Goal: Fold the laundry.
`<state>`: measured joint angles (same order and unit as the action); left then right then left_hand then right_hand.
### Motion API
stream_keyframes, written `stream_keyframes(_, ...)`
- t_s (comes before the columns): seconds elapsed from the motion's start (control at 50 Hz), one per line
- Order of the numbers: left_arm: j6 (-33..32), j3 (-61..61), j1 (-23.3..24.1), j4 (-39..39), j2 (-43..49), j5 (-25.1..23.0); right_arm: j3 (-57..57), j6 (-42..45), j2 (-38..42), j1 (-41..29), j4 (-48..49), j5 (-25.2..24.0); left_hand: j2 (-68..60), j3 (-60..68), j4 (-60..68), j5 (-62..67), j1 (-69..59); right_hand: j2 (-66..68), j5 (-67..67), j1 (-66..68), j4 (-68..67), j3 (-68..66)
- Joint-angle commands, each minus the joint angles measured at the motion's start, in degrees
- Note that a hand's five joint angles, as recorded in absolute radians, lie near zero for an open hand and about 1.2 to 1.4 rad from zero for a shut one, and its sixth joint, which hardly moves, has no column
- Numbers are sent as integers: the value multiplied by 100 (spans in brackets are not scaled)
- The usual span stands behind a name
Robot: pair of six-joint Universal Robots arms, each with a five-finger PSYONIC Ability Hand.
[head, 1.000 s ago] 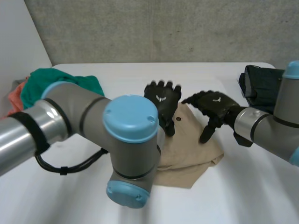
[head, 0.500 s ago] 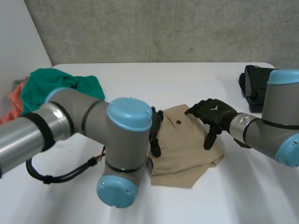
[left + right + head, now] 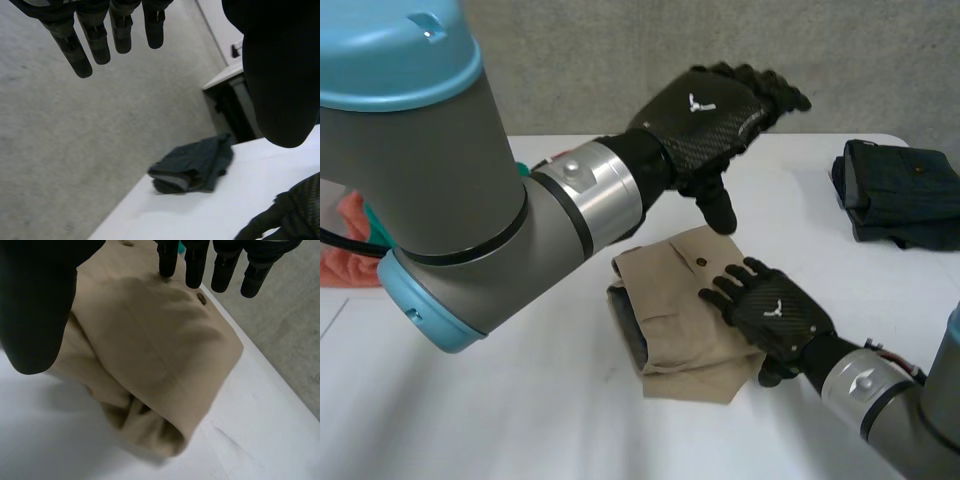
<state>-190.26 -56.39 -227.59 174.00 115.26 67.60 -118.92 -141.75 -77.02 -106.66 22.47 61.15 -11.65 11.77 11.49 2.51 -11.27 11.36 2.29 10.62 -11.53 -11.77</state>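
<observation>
Tan garment [image 3: 670, 300], folded into a thick packet, lies near the middle of the white table [image 3: 520, 420]. Right hand [image 3: 775, 315]: fingers straight and spread, laid palm-down on the packet's 4 o'clock side, pinching nothing. In the right wrist view its fingertips [image 3: 167, 262] reach the cloth just beside a small brown button [image 3: 201, 299], and the packet's rounded fold bulges under the palm. Left hand [image 3: 710, 105]: raised above the table at 12 o'clock from the packet, fingers [image 3: 80, 55] extended and relaxed, thumb pointing down, holding nothing. Left arm [image 3: 430, 170]: grey with a light-blue cap, entering from 9 o'clock and crossing above the table's left side toward the far edge. Dark folded garment [image 3: 900, 190]: at 2 o'clock from the packet, near the table's far corner, well apart from both hands; in the left wrist view it lies beyond the fingertips, before a grey concrete wall [image 3: 75, 150]. Coral cloth [image 3: 345, 245]: at 9 o'clock, partly hidden behind the left arm.
</observation>
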Motion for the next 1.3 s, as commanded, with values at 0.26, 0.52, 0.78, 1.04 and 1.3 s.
stream_keyframes(0.26,16,-224,101,-50,322,201,413,16,1594,-311,2428,-112,-25,12,41,-61,-63,66,-27,140,-49,-25)
stream_keyframes(0.52,7,-224,127,-50,137,192,1134,-670,1594,-522,2420,-86,-25,12,41,-61,-63,6864,6771,6938,-6847,-6823)
stream_keyframes(0.78,24,-92,-22,231,-416,219,3137,-1803,1515,479,2341,529,-8,-5,24,-78,-46,6864,6771,6938,-6847,-6823)
stream_keyframes(1.04,147,-136,-127,459,-584,236,5818,-3087,2937,1868,2859,565,-25,12,41,-61,-63,6864,6771,6938,-6847,-6823)
stream_keyframes(1.3,156,-408,-14,433,-258,236,7735,-3131,5636,2817,3009,-278,-41,29,58,-44,-79,6864,6771,6938,-6847,-6823)
